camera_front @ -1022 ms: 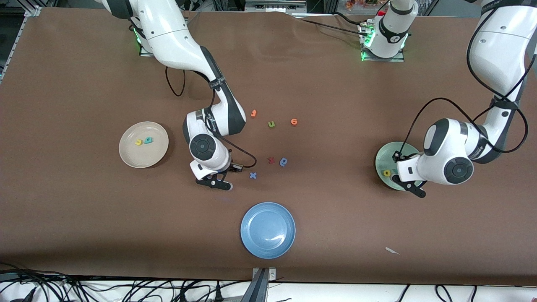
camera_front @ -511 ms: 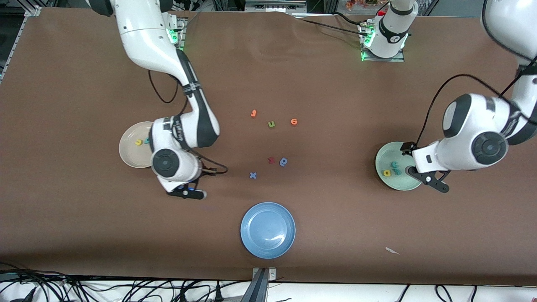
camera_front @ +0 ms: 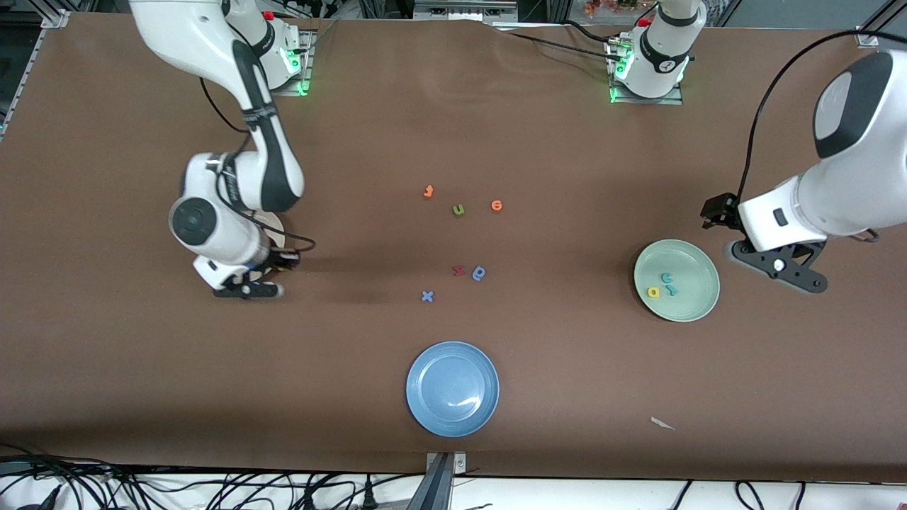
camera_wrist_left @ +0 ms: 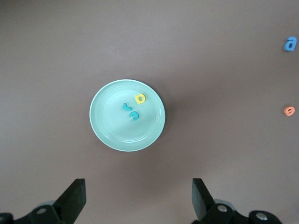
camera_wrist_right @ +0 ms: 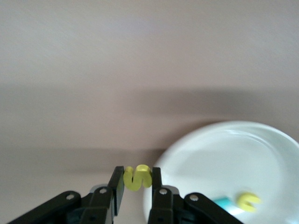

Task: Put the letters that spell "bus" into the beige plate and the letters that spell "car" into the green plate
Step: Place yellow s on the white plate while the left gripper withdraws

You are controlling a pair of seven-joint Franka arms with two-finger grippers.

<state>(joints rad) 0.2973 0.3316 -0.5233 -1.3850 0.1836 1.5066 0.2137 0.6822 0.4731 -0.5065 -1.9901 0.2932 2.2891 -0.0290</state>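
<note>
right pincer (camera_wrist_right: 137, 184): clamped shut on the small yellow foam s (camera_wrist_right: 138, 177), hanging just off the rim of the round cream-beige plate (camera_wrist_right: 224, 140), not over the bowl of it yet

beige plate contents: a yellow foam u (camera_wrist_right: 247, 199) and a bit of the teal foam b (camera_wrist_right: 229, 204) are in there, so the s looks like the last one for "bus"

left pincer (camera_front: 779, 267): wide open, holding nothing, up in the air just beside the pale mint-green plate (camera_front: 701, 262), toward the left arm's end of the table

green plate contents: teal foam c (camera_wrist_left: 134, 115), yellow foam a (camera_wrist_left: 139, 98) and small teal foam r (camera_wrist_left: 125, 107) all sit inside it, so "car" looks done to me

main risk: letting go too early, the s would drop on the brown table (camera_front: 567, 397) next to the beige plate

second risk: foam that light could cling to a pad or bounce off the rim

third risk: coming in low could nudge the plate or knock the u and b about
</note>
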